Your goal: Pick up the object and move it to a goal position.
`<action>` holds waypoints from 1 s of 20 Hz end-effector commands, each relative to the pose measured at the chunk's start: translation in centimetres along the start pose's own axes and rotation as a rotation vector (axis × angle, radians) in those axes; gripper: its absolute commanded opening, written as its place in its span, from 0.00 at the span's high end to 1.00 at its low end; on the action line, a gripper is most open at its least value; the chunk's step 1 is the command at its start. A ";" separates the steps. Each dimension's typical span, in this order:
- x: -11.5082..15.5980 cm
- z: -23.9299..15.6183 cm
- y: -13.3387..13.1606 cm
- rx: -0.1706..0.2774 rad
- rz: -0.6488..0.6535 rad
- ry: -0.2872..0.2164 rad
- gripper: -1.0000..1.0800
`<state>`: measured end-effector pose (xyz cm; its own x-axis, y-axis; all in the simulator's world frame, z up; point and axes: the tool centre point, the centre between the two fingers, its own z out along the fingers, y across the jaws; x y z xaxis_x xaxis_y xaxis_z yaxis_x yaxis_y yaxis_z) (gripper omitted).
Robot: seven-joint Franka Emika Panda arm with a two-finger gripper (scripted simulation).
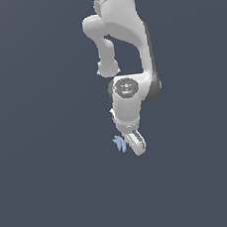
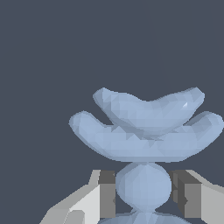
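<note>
The object is a small pale-blue piece with thin prongs. In the exterior view it sticks out from the white gripper toward the exterior view's left. In the wrist view the object fills the middle, with two curved lobes stacked above a rounded bulb. The gripper has its two grey finger pads pressed against both sides of that bulb, so it is shut on the object. The arm hangs down from the top of the exterior view, with the hand pointing downward. Whether the object touches the floor cannot be told.
A plain dark grey-blue surface lies all around the arm. The white arm links rise above the gripper. No other objects or marker show.
</note>
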<state>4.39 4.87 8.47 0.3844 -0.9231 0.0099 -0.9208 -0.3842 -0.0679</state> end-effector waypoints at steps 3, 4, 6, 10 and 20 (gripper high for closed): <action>-1.5 -5.7 -4.0 0.057 -0.061 0.006 1.00; -2.0 -7.1 -4.9 0.071 -0.076 0.008 1.00; -2.9 -10.2 -6.8 0.100 -0.107 0.011 1.00; -4.9 -16.3 -10.2 0.158 -0.170 0.016 1.00; -9.7 -29.1 -15.5 0.275 -0.297 0.024 1.00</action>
<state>12.81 18.48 36.66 0.6140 -0.7846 0.0862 -0.7318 -0.6068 -0.3101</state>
